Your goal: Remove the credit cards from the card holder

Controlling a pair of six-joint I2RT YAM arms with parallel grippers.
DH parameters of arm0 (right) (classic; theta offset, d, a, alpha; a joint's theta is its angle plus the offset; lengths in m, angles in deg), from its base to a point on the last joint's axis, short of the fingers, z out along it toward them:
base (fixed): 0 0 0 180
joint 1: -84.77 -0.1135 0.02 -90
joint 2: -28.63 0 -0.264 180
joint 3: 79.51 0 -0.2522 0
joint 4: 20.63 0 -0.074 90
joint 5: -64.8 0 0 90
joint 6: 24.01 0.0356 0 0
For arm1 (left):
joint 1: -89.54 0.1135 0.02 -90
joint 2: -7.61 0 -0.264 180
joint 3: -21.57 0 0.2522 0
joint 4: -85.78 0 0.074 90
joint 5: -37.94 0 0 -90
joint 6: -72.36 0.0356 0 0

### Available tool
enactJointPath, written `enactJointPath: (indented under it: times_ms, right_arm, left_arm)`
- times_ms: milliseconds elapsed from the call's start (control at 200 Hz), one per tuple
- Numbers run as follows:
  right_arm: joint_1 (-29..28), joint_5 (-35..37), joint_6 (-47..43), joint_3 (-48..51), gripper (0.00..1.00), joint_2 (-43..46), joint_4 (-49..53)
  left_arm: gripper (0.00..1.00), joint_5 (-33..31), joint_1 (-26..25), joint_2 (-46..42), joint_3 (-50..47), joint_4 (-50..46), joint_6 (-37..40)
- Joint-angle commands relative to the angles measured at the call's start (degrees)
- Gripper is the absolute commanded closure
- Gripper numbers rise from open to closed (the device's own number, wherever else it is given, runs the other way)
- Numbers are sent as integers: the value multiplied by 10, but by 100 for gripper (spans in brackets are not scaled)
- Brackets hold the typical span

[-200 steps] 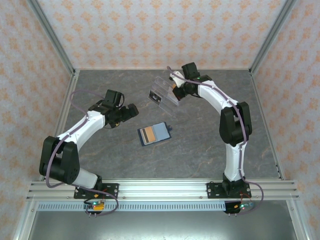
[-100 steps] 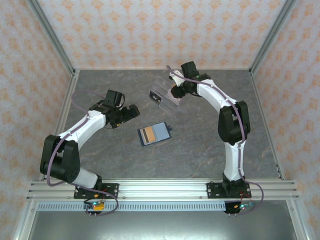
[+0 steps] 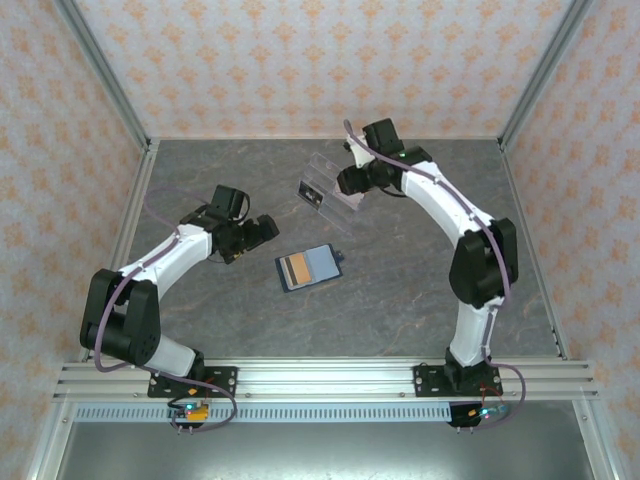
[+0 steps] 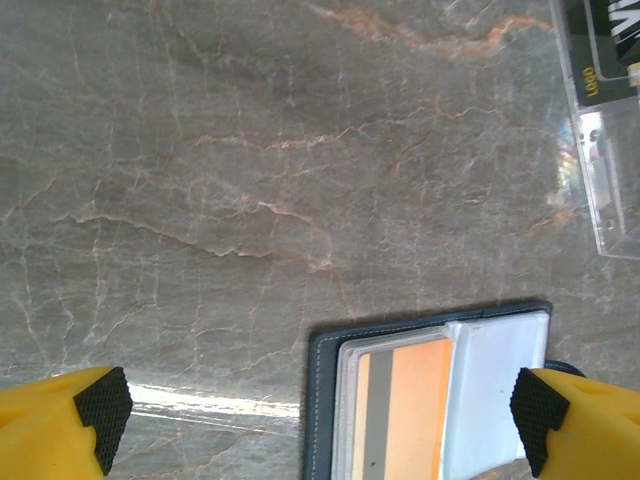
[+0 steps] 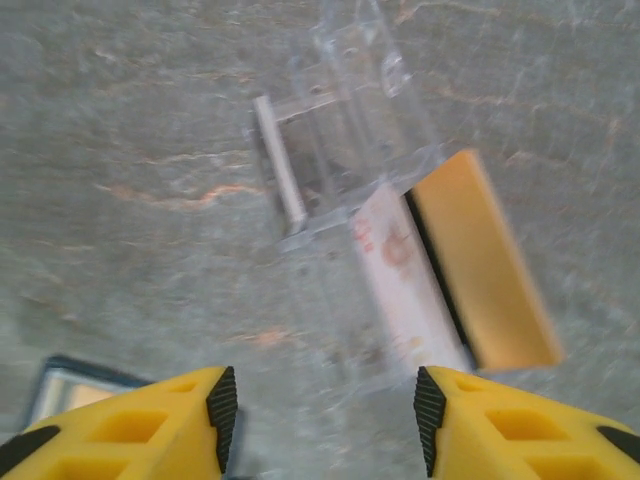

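The navy card holder point(image 3: 308, 267) lies open and flat mid-table, long axis roughly left-right, with a glossy orange card point(image 4: 405, 410) in its pocket. The left gripper point(image 3: 264, 230) gapes wide beside it. The right gripper point(image 5: 320, 400), jaws parted and empty, hovers over the clear box point(image 3: 330, 188), where two blurred cards point(image 5: 455, 270) seem to rest.
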Motion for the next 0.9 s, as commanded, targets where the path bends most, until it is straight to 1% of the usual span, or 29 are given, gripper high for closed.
enactJointPath:
  times_ms: [0,80,145,270,405,520,676,896]
  right_arm:
    - [-35,6,130,50,46,35,-11]
    - [-60,-12,170,85,46,43,-23]
    - [-86,-25,185,103,46,40,-25]
    - [-140,-9,208,113,46,13,-17]
    - [-172,-11,254,115,48,-32,-38]
    - [-178,-15,293,108,48,-70,-57]
    - [-177,9,316,102,48,-103,-62]
    - [-161,49,364,125,48,-116,-53]
  left_arm:
    - [0,5,4,-23,-14,12,-19]
    - [0,7,4,-26,-22,15,-20]
    - [0,4,3,-29,-26,14,-15]
    - [0,-8,3,-36,-32,9,-10]
    - [0,-12,4,-37,-34,7,-9]
    - [0,-13,4,-37,-35,6,-9]
    - [0,-12,4,-39,-39,7,-9]
    - [0,-3,4,-37,-34,-1,-5]
